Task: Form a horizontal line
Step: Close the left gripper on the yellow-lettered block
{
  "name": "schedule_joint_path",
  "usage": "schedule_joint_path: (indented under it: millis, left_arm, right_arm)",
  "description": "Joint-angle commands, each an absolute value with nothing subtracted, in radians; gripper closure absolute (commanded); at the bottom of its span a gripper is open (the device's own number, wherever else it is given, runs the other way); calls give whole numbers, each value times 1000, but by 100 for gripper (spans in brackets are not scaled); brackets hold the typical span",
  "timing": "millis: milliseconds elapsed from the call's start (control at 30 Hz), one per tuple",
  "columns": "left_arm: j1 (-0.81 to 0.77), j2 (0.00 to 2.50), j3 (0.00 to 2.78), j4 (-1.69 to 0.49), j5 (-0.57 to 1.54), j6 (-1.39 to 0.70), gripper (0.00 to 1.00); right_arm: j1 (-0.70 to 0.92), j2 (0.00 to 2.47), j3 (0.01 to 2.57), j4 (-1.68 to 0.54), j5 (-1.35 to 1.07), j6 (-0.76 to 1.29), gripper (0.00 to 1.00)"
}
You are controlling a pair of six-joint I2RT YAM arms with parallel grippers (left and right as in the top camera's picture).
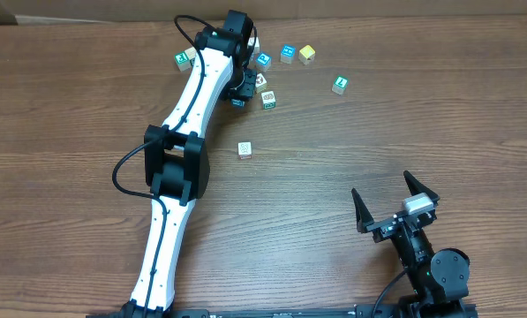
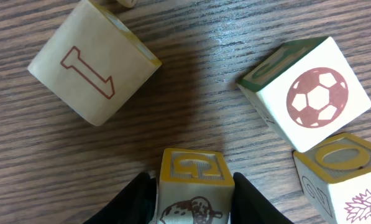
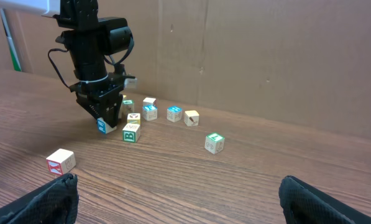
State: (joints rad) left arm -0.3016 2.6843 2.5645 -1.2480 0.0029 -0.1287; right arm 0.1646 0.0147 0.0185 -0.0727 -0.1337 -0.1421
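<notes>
The left claw (image 2: 193,186) is clamped on a small pale wooden cube with a yellow-edged top (image 2: 192,167). The cube is down on the brown wooden table (image 2: 191,93).

There is no horizontal line to see yet. Close around the left claw, many little picture cubes lie in a loose bunch, turned every which way. One small white cube with red marks (image 1: 244,149) sits alone, well apart from the left claw. I think the job has hardly begun, and almost every cube needs to be put in the row.

The right claw (image 1: 380,184) is spread wide and holds nothing, far from the left claw.

Near the left claw:
- A pale cube (image 2: 92,62) shows a red "1".
- A white cube (image 2: 309,96) shows a dark red soccer ball.
- Another cube (image 2: 340,174) shows a yellow "O".

The yellow letter on the held cube is too hard to read.
</notes>
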Motion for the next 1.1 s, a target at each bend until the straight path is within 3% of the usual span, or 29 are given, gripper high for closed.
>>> schedule_joint_path:
  millis: [0,367,1067]
  left_arm:
    - [-310,2672,2557,-1245,-11,-135,65]
    - [-310,2672,2557,-1225,-11,-135,57]
    - [-311,2668,2557,-1233,-11,-135,69]
  right_arm:
    - [169,3,8,-70,-136,-143,0]
    - [169,3,8,-70,-136,-143,0]
    - [169,3,8,-70,-136,-143,0]
